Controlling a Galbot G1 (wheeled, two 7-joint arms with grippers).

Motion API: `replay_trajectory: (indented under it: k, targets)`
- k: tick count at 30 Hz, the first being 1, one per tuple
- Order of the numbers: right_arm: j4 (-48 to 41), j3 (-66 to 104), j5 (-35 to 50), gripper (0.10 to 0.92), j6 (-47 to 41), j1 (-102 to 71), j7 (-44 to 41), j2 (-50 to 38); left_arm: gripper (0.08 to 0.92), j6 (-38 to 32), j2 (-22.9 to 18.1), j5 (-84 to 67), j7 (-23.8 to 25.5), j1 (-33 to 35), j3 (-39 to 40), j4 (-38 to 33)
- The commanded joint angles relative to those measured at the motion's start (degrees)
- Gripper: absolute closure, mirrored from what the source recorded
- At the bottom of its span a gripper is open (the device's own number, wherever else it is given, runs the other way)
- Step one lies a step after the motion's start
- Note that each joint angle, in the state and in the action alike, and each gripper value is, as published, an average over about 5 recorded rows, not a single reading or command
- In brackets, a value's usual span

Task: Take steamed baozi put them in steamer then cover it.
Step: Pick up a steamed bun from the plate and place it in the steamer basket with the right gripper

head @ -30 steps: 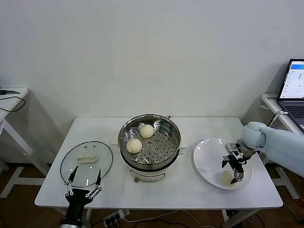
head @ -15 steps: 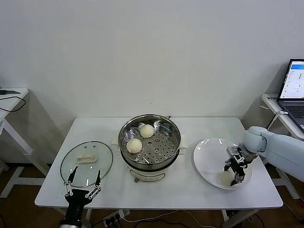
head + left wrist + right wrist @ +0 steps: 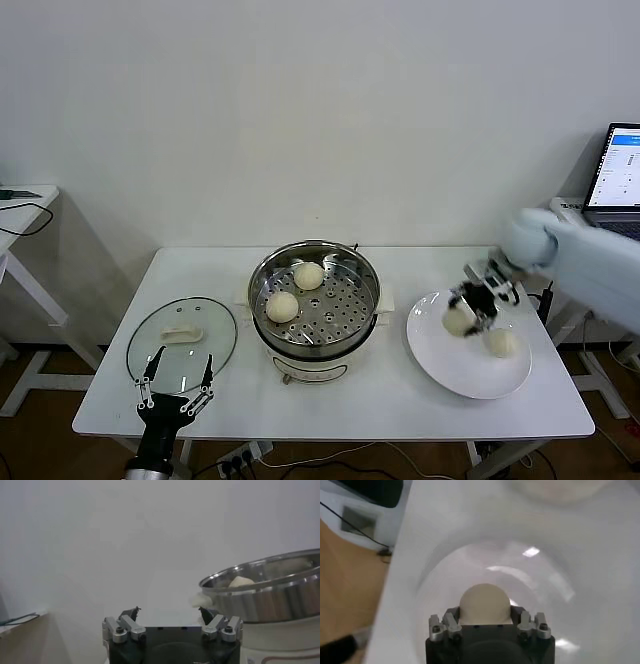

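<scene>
One baozi [image 3: 459, 320] sits clamped in the right end effector [image 3: 470, 305], lifted above the white plate [image 3: 450, 360] at about 3 o'clock from the steamer [image 3: 315, 298]; the right wrist view shows the bun [image 3: 485, 603] pinched between the fingers. A second bun [image 3: 501, 343] lies on the plate just beside it, toward 4 o'clock. Two more buns [image 3: 283, 306] rest on the perforated tray inside the open steamer (one near its 12 o'clock rim, one toward 9 o'clock). The glass cover [image 3: 182, 342] lies flat on the table [image 3: 400, 405] at the steamer's 9 o'clock. The left end effector [image 3: 176, 392] hovers at the table's near edge by the cover, its fingers spread apart and holding nothing.
</scene>
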Motion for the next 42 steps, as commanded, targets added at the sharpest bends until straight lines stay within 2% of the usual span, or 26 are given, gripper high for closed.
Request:
replay_trajectory:
  k: [1, 9, 19, 27, 42]
  targets:
    - [4.1, -2.6, -0.8, 0.356, 17.5, 16.7, -0.1, 14.6, 0.177, 0.0, 0.1, 0.0, 0.0, 0.1, 0.0, -0.2]
    - [7.8, 0.0, -11.9, 0.338, 28.6, 12.2, 2.4, 24.0, 0.177, -0.1, 0.2, 0.1, 0.0, 0.7, -0.1, -0.8]
    - [10.5, -1.9, -21.3, 0.327, 36.1, 5.3, 5.3, 26.4, 0.177, -0.2, 0.1, 0.1, 0.0, 0.7, -0.2, -1.1]
    - [8.0, -0.8, -27.9, 0.316, 38.7, -0.9, 5.4, 26.4, 0.177, -0.3, 0.1, 0.0, 0.0, 0.7, -0.2, -1.1]
    - [6.0, -0.2, -30.8, 0.295, 38.9, -3.9, 5.5, 27.3, 0.177, -0.7, 0.0, 0.0, -0.2, 0.8, 0.3, -0.4]
